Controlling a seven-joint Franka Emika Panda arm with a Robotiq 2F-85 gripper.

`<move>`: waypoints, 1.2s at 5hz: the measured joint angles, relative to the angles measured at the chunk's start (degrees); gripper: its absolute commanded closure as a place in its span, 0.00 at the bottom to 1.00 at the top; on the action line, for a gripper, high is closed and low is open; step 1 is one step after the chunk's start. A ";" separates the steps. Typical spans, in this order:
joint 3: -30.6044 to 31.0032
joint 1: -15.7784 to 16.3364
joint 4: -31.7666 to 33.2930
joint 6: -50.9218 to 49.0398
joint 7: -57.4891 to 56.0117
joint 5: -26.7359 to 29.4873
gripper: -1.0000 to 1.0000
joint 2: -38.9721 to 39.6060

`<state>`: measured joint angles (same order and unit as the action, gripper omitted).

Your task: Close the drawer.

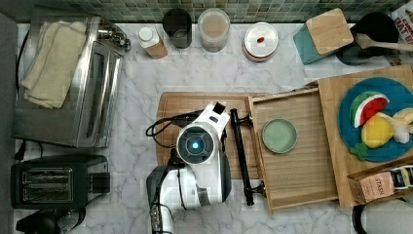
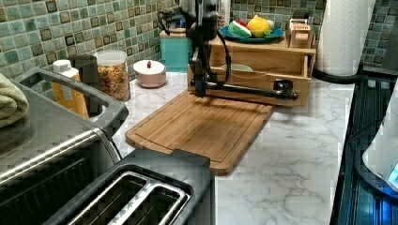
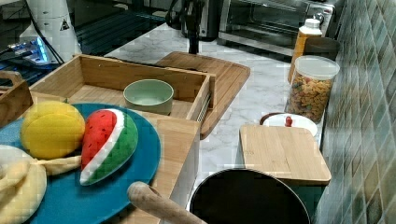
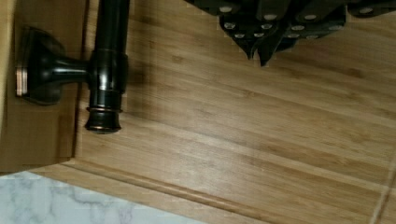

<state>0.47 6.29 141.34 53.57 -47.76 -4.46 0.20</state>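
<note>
Toaster [image 2: 141, 192] on marble counter [image 2: 291, 154]

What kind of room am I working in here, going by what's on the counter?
Most likely a kitchen counter, real or mock-up: marble worktop with a tiled backsplash, a toaster oven, a slot toaster, and a jar of cereal.
</note>
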 measured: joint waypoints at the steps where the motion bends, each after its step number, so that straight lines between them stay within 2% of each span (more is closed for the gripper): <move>1: 0.08 -0.49 2.13 5.40 0.87 -3.56 1.00 2.91; 4: -0.01 -0.86 11.86 5.85 1.23 -6.78 1.00 0.34; 6: -3.57 -1.48 12.31 5.90 -7.25 -6.57 1.00 -1.17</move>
<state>-3.10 4.81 153.65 59.48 -55.00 -11.03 -0.98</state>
